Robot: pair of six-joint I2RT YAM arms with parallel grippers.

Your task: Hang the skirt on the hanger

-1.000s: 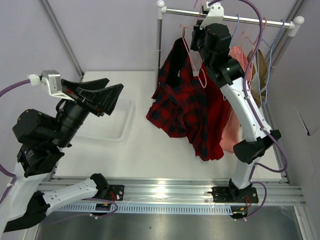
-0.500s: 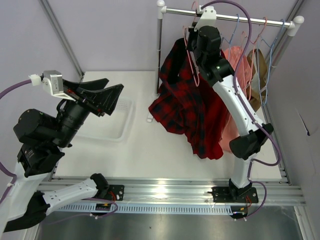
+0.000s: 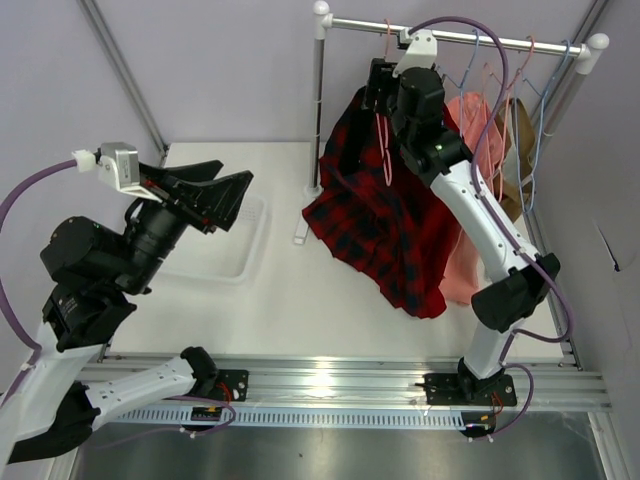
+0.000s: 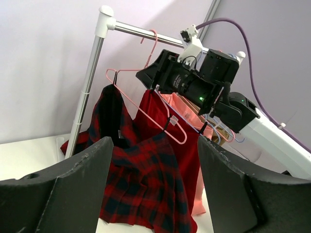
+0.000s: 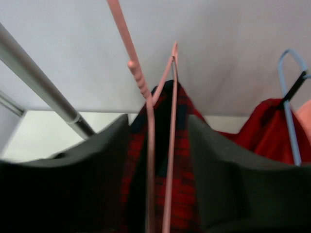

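**A:** Report the left side first.

**B:** The left pincer [image 3: 232, 172] is raised over a white tray [image 3: 240, 250] on the bench [image 3: 300, 300]. Its jaws are spread wide and hold nothing. It is well apart from the work.

**A:** Locate the skirt.

**B:** The skirt [image 3: 375, 220] hangs clear of the bench below the rail [image 3: 460, 38], draped on the hanger [image 5: 149, 170]. In the left wrist view the plaid cloth is caught over the hanger's left corner and falls in folds. The right end carries a strap of the skirt too, so both ends are loaded.

**A:** Right pincer condition?

**B:** The right pincer [image 5: 158, 121] sits at the hanger's neck, just under the rail. Its jaws stand apart, and the pink wires run between them with a gap on each side. No pad is seen pressing the wire.

**A:** Step in hand?

**B:** By judgement, the skirt is on and the loaded hanger is being hung. The hook appears to lie over the rail, but bearing contact cannot be confirmed.

**A:** Requirement for the next move?

**B:** Verify that the rail carries the hook. Then back the right pincer off along the line of its jaws, so that neither finger snags wire or cloth. Mind the solid-red garment [image 5: 265, 128] and the salmon garment [image 3: 478, 112] just to the right.
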